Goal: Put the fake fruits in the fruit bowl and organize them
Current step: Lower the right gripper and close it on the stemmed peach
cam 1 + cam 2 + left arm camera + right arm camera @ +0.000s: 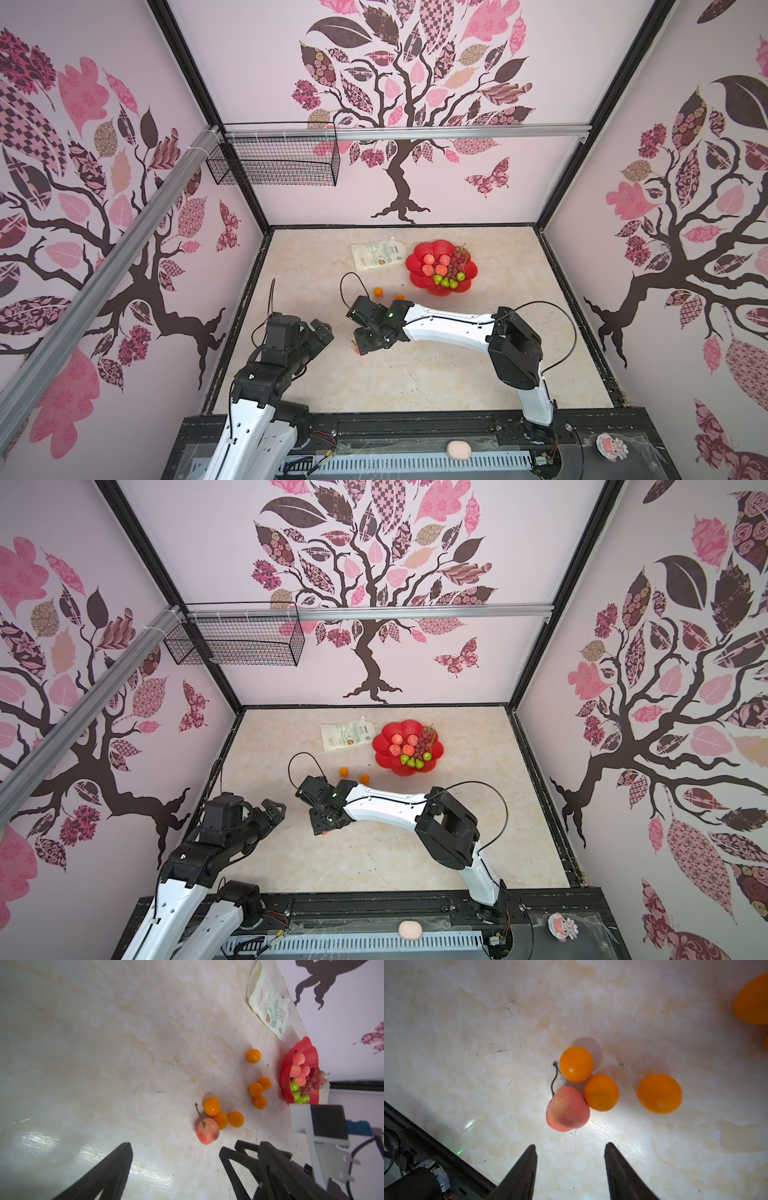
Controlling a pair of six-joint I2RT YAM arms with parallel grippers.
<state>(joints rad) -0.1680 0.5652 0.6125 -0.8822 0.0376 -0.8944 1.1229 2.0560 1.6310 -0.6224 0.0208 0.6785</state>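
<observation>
My left gripper [321, 330] hangs off to the side, jaws spread and empty. Next to it, my right gripper [570, 1144] hovers over the loose fruit, fingers parted with nothing between them, lined up on a stemmed peach [568, 1109]. That peach lies on the table touching two tangerines [576, 1064], with a third tangerine [659, 1094] just beside them, so I judge that closing on the peach could nudge its neighbours. Four more tangerines [255, 1089] sit nearer the bowl. I count seven in all, though the arm may hide others from above. A white pouch [377, 257] lies flat just left of the fruit bowl [419, 282]. The bowl already holds four peaches [436, 264], the grape bunch [457, 257] and the green fruits [449, 280]. I'd call it roughly half done.
</observation>
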